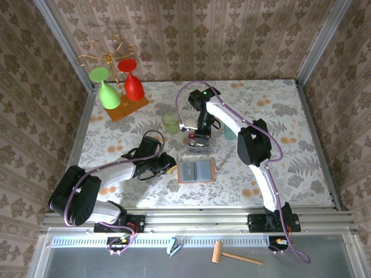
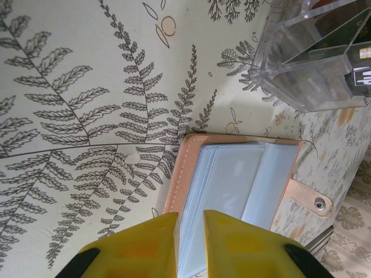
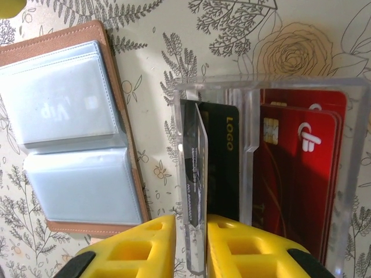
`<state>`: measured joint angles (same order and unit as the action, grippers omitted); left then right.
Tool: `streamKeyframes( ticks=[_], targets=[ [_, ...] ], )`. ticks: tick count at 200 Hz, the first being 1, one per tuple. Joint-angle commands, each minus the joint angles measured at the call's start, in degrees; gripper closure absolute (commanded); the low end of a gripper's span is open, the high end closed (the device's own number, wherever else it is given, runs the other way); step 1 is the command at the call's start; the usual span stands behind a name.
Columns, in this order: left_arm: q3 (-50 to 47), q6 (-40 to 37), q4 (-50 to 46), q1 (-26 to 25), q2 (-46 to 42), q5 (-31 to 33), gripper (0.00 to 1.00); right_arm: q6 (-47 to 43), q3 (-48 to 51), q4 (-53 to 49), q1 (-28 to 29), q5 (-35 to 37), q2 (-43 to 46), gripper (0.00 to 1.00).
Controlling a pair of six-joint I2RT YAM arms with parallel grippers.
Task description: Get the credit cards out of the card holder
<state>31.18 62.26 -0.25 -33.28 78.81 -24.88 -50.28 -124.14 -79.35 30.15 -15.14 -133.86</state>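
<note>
Damask-papered walls (image 1: 232,40) around fern-print tabletop (image 1: 290,110)

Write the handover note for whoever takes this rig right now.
Left gripper: jaws nearly closed at the card holder edge; grip unclear.
Right gripper: jaws slightly apart around a silvery card standing in the clear box.
Done: red cards and a black card already in that box.
Left: a pale card seems still in the card holder; pull it.
</note>
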Motion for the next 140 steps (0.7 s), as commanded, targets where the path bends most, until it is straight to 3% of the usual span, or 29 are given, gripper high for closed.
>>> streamKeyframes(
  ticks=[1, 90, 140],
  targets=[
    [0.30, -0.76, 1.01, 0.26, 0.56, -0.87, 0.81, 1.40, 1.87, -0.60, -0.34, 1.05, 4.29, 0.80],
    [0.10, -0.12, 2.17, -0.99, 0.55, -0.37, 0.81, 5.99, 6.53, 3.98, -0.27, 1.36, 7.47, 0.81],
    [0.72, 0.40, 3.89, -2.26, 2.35, -0.39, 0.82, 15.15, 16.47, 14.36, 0.43, 1.19, 14.79, 0.82]
  ],
)
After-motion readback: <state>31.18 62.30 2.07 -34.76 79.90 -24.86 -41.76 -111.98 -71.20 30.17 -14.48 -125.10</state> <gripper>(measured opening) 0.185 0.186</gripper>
